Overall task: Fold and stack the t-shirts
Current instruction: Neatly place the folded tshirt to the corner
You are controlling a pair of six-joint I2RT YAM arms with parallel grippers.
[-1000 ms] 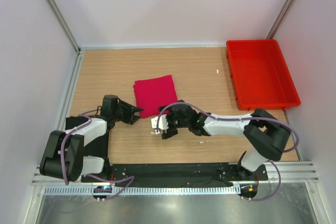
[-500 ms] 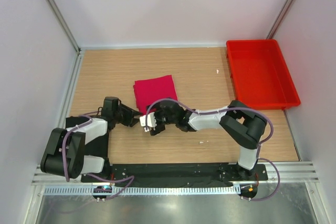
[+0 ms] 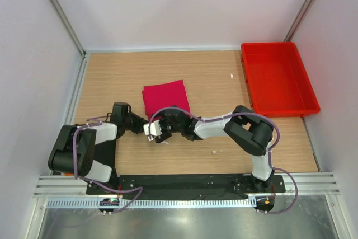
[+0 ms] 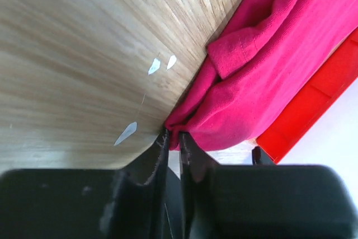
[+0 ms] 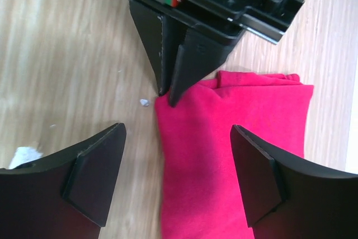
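Observation:
A folded crimson-pink t-shirt (image 3: 165,98) lies flat in the middle of the table. My left gripper (image 3: 146,122) is at its near left corner. In the left wrist view the gripper (image 4: 173,137) is shut on the cloth (image 4: 263,65), with the corner pinched between the two black fingers. My right gripper (image 3: 153,130) hovers just beside it with its jaws open. In the right wrist view the gripper (image 5: 179,177) straddles the shirt's (image 5: 235,138) left edge, gripping nothing, and the left gripper's fingertips (image 5: 168,94) show right ahead.
A rigid red tray (image 3: 279,79) stands at the right side of the table, and it also shows as a red tray (image 4: 313,104) behind the shirt. Small white scraps (image 4: 126,132) lie on the wood near the shirt corner. Another scrap (image 3: 215,151) lies under the right arm.
The left gripper has closed onto the shirt's near left corner. The right arm has swung left to that same corner, and its jaws have narrowed slightly.

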